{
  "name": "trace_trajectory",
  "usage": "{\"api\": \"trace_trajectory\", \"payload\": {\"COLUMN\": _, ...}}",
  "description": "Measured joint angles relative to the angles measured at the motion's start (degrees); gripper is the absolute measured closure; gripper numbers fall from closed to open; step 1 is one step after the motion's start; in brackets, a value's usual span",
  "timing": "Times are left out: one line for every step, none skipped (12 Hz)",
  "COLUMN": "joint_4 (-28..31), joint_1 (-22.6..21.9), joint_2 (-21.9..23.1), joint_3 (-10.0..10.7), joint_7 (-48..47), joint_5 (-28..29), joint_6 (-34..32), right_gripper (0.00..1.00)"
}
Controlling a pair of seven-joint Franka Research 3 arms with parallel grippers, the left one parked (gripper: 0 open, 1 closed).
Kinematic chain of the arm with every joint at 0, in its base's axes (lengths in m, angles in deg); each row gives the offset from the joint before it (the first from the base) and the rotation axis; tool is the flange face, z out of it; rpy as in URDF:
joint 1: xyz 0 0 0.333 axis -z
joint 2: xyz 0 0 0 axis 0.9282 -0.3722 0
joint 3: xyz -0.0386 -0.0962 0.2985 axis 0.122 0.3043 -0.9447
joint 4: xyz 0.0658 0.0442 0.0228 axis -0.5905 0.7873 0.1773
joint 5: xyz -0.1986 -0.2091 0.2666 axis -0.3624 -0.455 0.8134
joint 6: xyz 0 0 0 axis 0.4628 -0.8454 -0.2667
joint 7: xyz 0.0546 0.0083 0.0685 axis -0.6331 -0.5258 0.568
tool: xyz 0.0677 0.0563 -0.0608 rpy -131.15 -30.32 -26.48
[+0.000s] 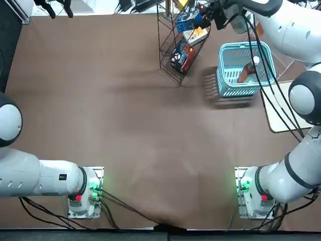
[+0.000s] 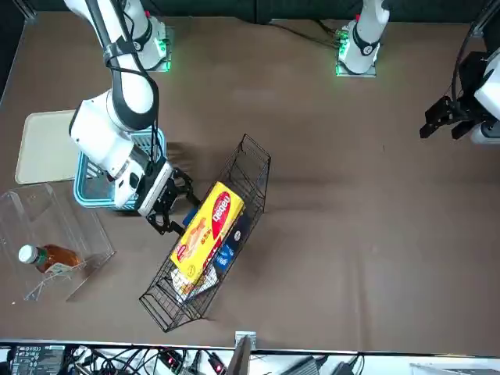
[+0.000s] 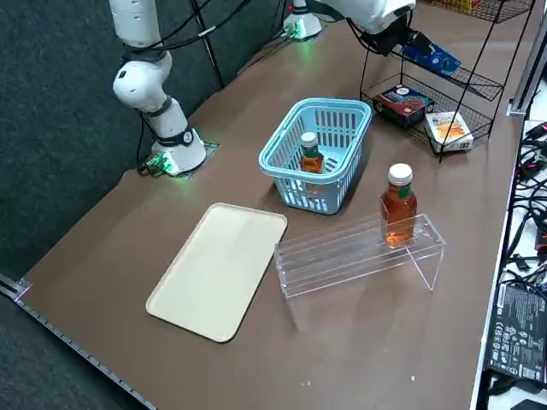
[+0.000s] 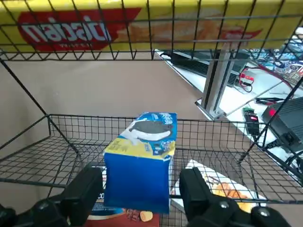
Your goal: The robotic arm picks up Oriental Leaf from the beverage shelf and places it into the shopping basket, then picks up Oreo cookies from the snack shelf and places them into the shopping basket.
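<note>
My right gripper (image 4: 140,182) reaches into the black wire snack shelf (image 1: 168,55), open, with one finger (image 4: 87,189) on each side of the blue Oreo cookies pack (image 4: 139,163). A narrow gap shows at each side of the pack. The side view shows the gripper (image 3: 414,38) at the pack (image 3: 432,56) on the middle tier. An Oriental Leaf bottle (image 1: 247,72) with amber tea and a white cap stands inside the turquoise shopping basket (image 1: 225,55). A second such bottle (image 3: 398,205) stands on the clear acrylic beverage shelf (image 3: 359,252).
A yellow flat box (image 2: 207,226) lies on the snack shelf's top tier. A red-and-dark pack (image 3: 404,101) and a white-orange pack (image 3: 449,128) sit on lower tiers. A beige tray (image 3: 218,269) lies beside the basket. Black cables trail along my arm above the basket.
</note>
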Motion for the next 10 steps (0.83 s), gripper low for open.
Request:
{"api": "trace_trajectory", "payload": {"joint_4": -0.4, "joint_1": -0.1, "joint_2": -0.3, "joint_3": 0.0, "joint_7": 0.0, "joint_5": 0.0, "joint_6": 0.0, "right_gripper": 0.0}}
{"api": "trace_trajectory", "payload": {"joint_4": -0.7, "joint_1": -0.1, "joint_2": -0.6, "joint_3": 0.0, "joint_7": 0.0, "joint_5": 0.0, "joint_6": 0.1, "right_gripper": 0.0}}
{"api": "trace_trajectory", "payload": {"joint_4": -1.1, "joint_1": -0.2, "joint_2": -1.0, "joint_3": 0.0, "joint_7": 0.0, "joint_5": 0.0, "joint_6": 0.1, "right_gripper": 0.0}}
{"api": "trace_trajectory", "payload": {"joint_4": -1.5, "joint_1": -0.3, "joint_2": -1.5, "joint_3": 0.0, "joint_7": 0.0, "joint_5": 0.0, "joint_6": 0.2, "right_gripper": 0.0}}
{"api": "trace_trajectory", "payload": {"joint_4": -1.9, "joint_1": -0.3, "joint_2": -1.9, "joint_3": 0.0, "joint_7": 0.0, "joint_5": 0.0, "joint_6": 0.2, "right_gripper": 0.0}}
{"api": "trace_trajectory", "payload": {"joint_4": -2.2, "joint_1": -0.3, "joint_2": -2.2, "joint_3": 0.0, "joint_7": 0.0, "joint_5": 0.0, "joint_6": 0.2, "right_gripper": 0.0}}
{"api": "trace_trajectory", "payload": {"joint_4": -2.5, "joint_1": -0.3, "joint_2": -2.4, "joint_3": 0.0, "joint_7": 0.0, "joint_5": 0.0, "joint_6": 0.3, "right_gripper": 0.0}}
{"api": "trace_trajectory", "payload": {"joint_4": -2.8, "joint_1": -0.3, "joint_2": -2.7, "joint_3": 0.0, "joint_7": 0.0, "joint_5": 0.0, "joint_6": 0.4, "right_gripper": 0.0}}
{"api": "trace_trajectory", "payload": {"joint_4": -3.0, "joint_1": -0.3, "joint_2": -2.9, "joint_3": 0.0, "joint_7": 0.0, "joint_5": 0.0, "joint_6": 0.4, "right_gripper": 0.0}}
{"api": "trace_trajectory", "payload": {"joint_4": -3.2, "joint_1": -0.3, "joint_2": -3.1, "joint_3": 0.0, "joint_7": 0.0, "joint_5": 0.0, "joint_6": 0.4, "right_gripper": 0.0}}
